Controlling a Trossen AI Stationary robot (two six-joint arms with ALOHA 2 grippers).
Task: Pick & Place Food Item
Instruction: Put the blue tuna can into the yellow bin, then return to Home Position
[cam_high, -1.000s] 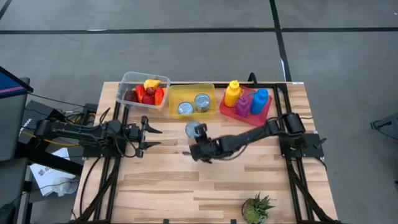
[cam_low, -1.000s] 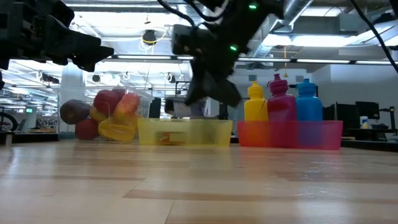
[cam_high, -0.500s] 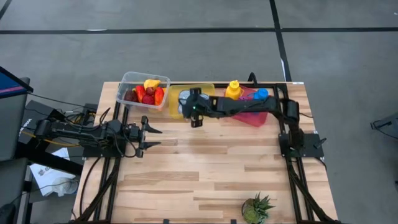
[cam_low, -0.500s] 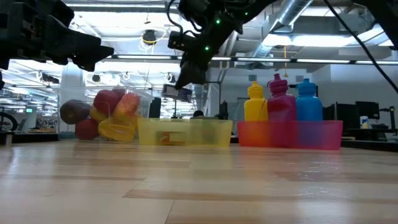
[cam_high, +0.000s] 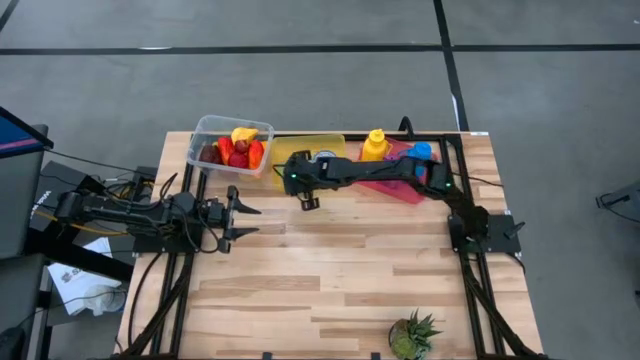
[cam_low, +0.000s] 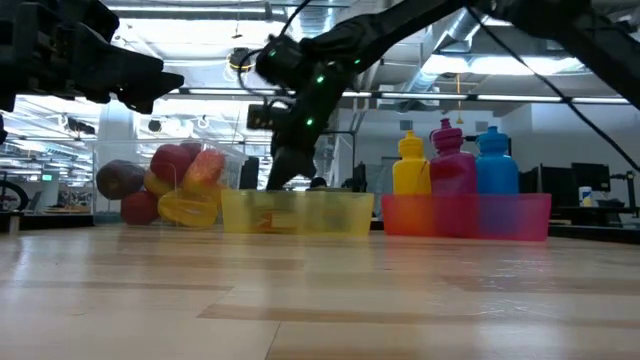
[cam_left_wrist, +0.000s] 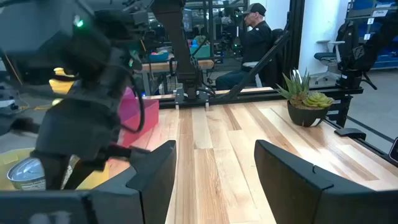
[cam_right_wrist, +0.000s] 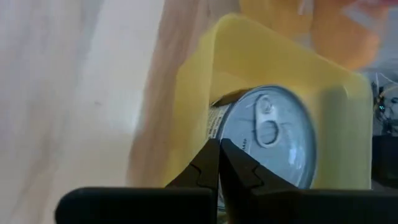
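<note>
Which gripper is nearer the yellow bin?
Right. The right gripper is shut on the rim of a can, at the yellow bin, over its near-left corner. The left gripper waits open over bare table, well off toward the table's left.

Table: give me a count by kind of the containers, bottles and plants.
Containers: 3 (clear bin, yellow bin, red tray)
Bottles: 3 (yellow bottle, pink bottle, blue bottle)
Plants: 1 (plant)
Total: 7
</note>
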